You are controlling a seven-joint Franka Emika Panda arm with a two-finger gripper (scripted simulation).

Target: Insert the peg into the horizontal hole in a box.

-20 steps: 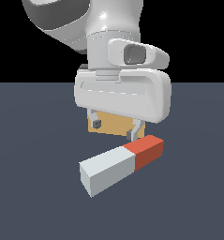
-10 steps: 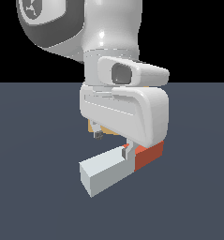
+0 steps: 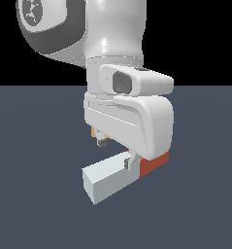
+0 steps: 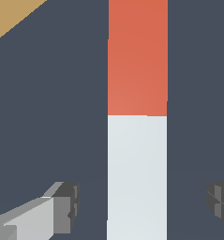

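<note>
Pale grey-white along most of its length and red at the far end, the peg (image 4: 137,140) lies flat on the dark table (image 3: 35,146), and the step in hand is judged to be the grasp. In the wrist view the bar runs straight between the two fingers (image 4: 66,206), with a clear strip of table left on each side, so the gripper (image 4: 144,202) is spread wide and nothing is held or touched yet as far as can be seen. For the grasp to be done well, the bar should be kept centred and parallel to the pads, the gripper lowered until the pads flank its side faces, and the closing made on the grey part near the red boundary, so that the bar is not twisted. In the exterior view the gripper (image 3: 115,151) hangs directly over the peg (image 3: 110,177). Beyond it, the tan box (image 4: 10,16) shows only as a corner; its hole is not visible.
</note>
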